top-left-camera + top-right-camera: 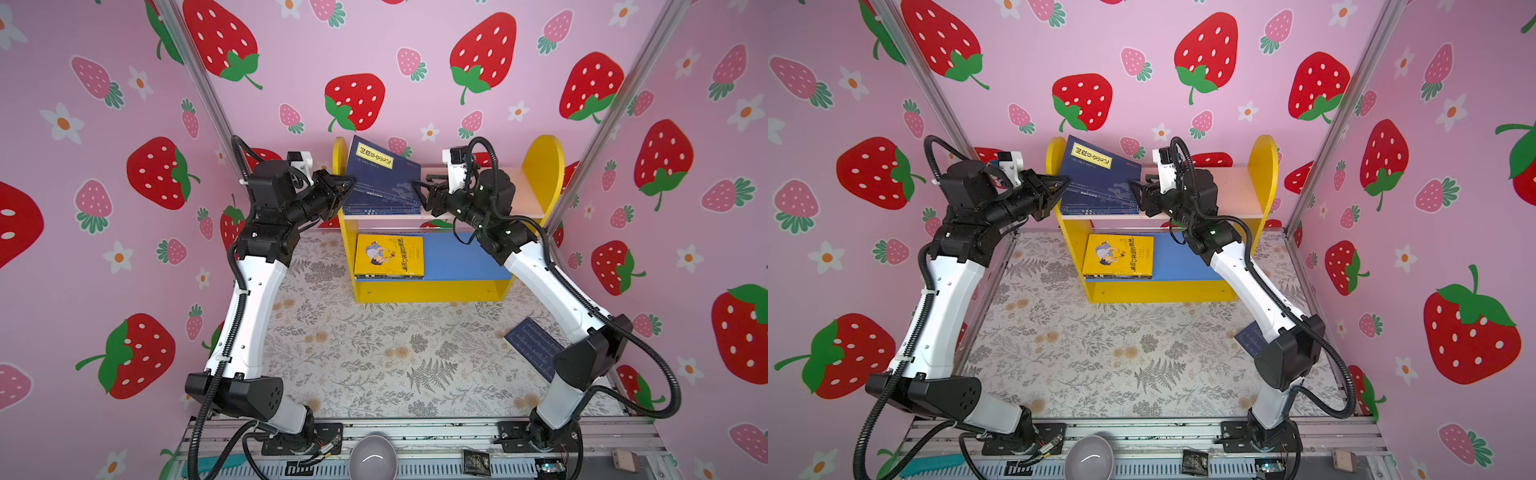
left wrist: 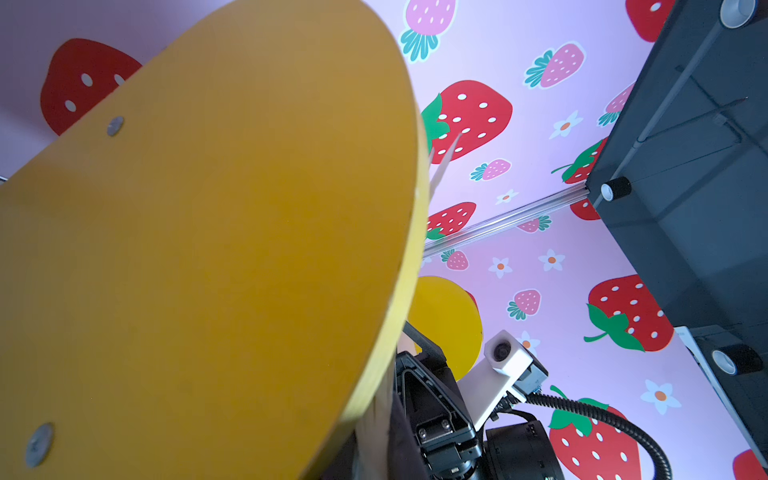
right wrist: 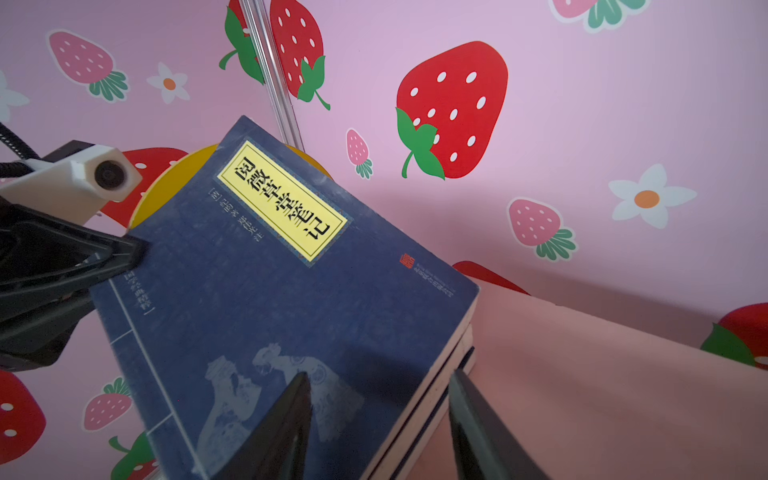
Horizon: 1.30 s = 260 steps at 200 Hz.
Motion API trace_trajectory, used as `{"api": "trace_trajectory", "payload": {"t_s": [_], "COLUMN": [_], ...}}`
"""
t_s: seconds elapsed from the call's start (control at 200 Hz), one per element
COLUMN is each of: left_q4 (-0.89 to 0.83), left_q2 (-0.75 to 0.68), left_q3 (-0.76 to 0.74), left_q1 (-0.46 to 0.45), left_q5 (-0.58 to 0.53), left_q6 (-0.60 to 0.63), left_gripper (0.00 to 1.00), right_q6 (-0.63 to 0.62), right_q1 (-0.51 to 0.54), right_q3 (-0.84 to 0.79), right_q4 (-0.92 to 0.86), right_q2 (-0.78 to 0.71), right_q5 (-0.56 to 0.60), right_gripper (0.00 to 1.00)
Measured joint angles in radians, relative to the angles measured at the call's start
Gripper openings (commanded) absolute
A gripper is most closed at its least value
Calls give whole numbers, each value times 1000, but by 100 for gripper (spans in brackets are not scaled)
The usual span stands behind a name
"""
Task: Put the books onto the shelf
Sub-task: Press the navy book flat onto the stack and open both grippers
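Note:
The shelf (image 1: 544,166) stands at the back, with yellow sides, a pink upper board and a blue lower board. A stack of navy books (image 1: 382,183) (image 3: 291,311) sits on the upper board, and its top book tilts up against the left side (image 2: 208,249). My right gripper (image 1: 419,193) (image 3: 379,374) straddles the stack's right edge, one finger in front of the cover and the other beside the stack. My left gripper (image 1: 351,179) (image 3: 135,249) is shut, its tip against the top book's left edge. A yellow book (image 1: 388,255) lies on dark ones on the lower board. Another navy book (image 1: 534,349) lies on the table, partly under the right arm.
The floral table cloth (image 1: 374,353) runs from the shelf to the front rail. A grey bowl (image 1: 372,457) and a black packet (image 1: 476,461) sit on the front rail. Aluminium posts (image 1: 615,124) and strawberry walls close in both sides.

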Motion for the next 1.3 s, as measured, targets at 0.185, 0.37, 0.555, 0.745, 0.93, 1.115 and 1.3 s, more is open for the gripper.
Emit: {"api": "trace_trajectory", "payload": {"t_s": [0.185, 0.37, 0.555, 0.745, 0.93, 1.115, 1.3], "left_q4": [0, -3, 0, 1, 10, 14, -2], "left_q2": [0, -6, -11, -17, -23, -37, -54], "left_q3": [-2, -11, -21, -31, -42, -49, -49], "left_q1": [0, 0, 0, 1, 1, -2, -2], "left_q5": [2, 0, -2, -4, -4, -2, -12], "left_q6": [0, 7, 10, 13, 20, 34, 60], "left_gripper": [0, 0, 0, 0, 12, 43, 54], "right_q6": [-4, -18, -48, -79, -100, -112, -115], "right_q1": [0, 6, 23, 32, 38, 42, 45], "right_q3": [3, 23, 35, 77, 84, 85, 84], "right_q4": [-6, -18, -37, -76, -95, -101, -102], "right_q2": [0, 11, 32, 51, 52, 52, 52], "right_q5": [0, -2, 8, 25, 49, 71, 80], "right_gripper": [54, 54, 53, 52, 52, 52, 49]}}
